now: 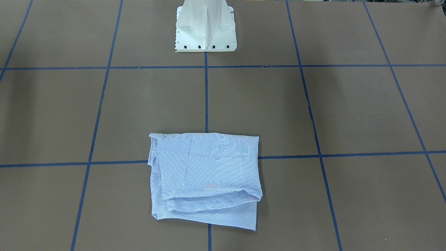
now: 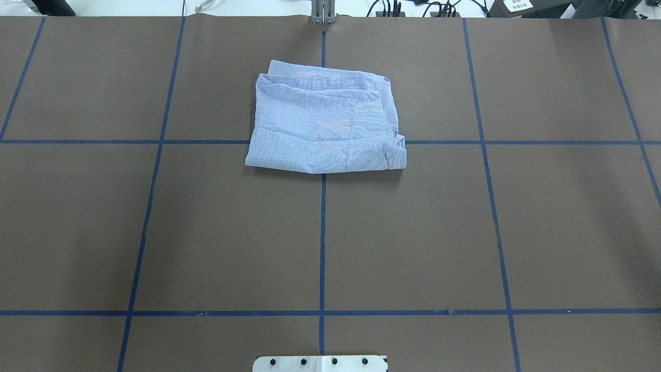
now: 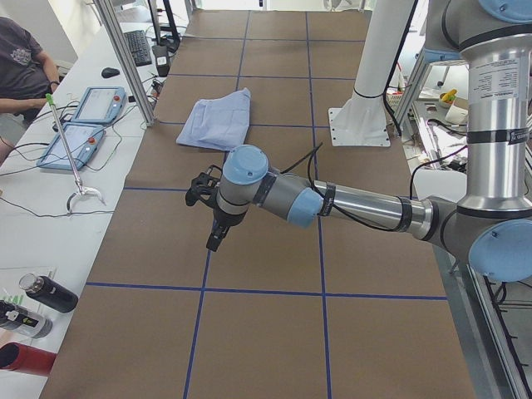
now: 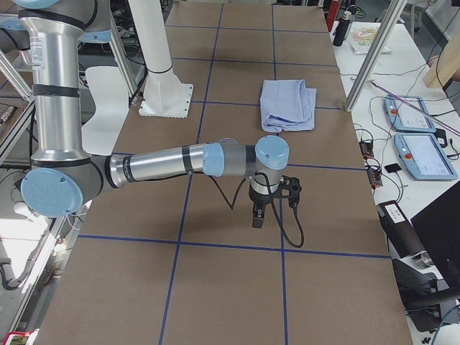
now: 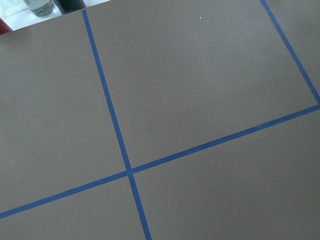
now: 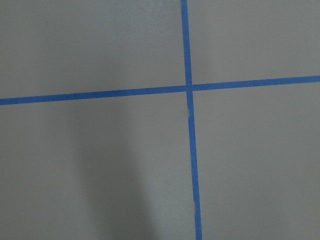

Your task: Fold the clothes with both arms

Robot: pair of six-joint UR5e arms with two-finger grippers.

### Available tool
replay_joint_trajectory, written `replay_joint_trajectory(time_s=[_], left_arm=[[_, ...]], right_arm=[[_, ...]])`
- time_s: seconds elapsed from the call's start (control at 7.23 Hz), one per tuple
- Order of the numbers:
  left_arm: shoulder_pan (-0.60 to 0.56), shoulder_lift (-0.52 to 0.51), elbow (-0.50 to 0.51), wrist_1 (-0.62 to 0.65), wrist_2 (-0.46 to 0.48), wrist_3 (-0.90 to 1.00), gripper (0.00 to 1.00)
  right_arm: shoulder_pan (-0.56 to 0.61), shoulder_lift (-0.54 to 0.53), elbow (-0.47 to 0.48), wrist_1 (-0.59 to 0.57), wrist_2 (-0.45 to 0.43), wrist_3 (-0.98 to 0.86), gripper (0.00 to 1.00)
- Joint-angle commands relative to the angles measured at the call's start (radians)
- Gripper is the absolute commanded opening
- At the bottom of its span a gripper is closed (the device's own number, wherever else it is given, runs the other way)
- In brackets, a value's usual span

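The light blue striped shirt (image 1: 205, 177) lies folded into a rough rectangle on the brown table, on the far side from the robot base; it also shows in the overhead view (image 2: 325, 121) and both side views (image 3: 218, 120) (image 4: 287, 104). No arm touches it. The left arm reaches out over the table's left end, its gripper (image 3: 214, 237) pointing down above bare table. The right arm does the same at the right end with its gripper (image 4: 257, 215). Both grippers show only in the side views, so I cannot tell whether they are open or shut. The wrist views show only brown table and blue tape lines, and in the left one also bottles at the top left corner.
The white pedestal base (image 1: 205, 28) stands at the robot's edge of the table. Blue tape lines (image 2: 323, 232) form a grid. An operators' bench with teach pendants (image 3: 83, 125) and bottles (image 3: 46, 293) runs along the far side, with a person (image 3: 21, 58) seated there.
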Motion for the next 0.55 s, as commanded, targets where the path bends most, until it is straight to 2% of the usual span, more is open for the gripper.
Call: replay_joint_trajectory(time_s=[0.0, 0.41], left_arm=[[0.001, 0.003, -0.003, -0.006, -0.012, 0.000, 1.00], [0.001, -0.001, -0.002, -0.007, -0.003, 0.003, 1.00]], right_arm=[[-0.001, -0.011, 0.018, -0.002, 0.010, 0.000, 1.00], [-0.001, -0.016, 0.026, -0.002, 0.000, 0.000, 1.00]])
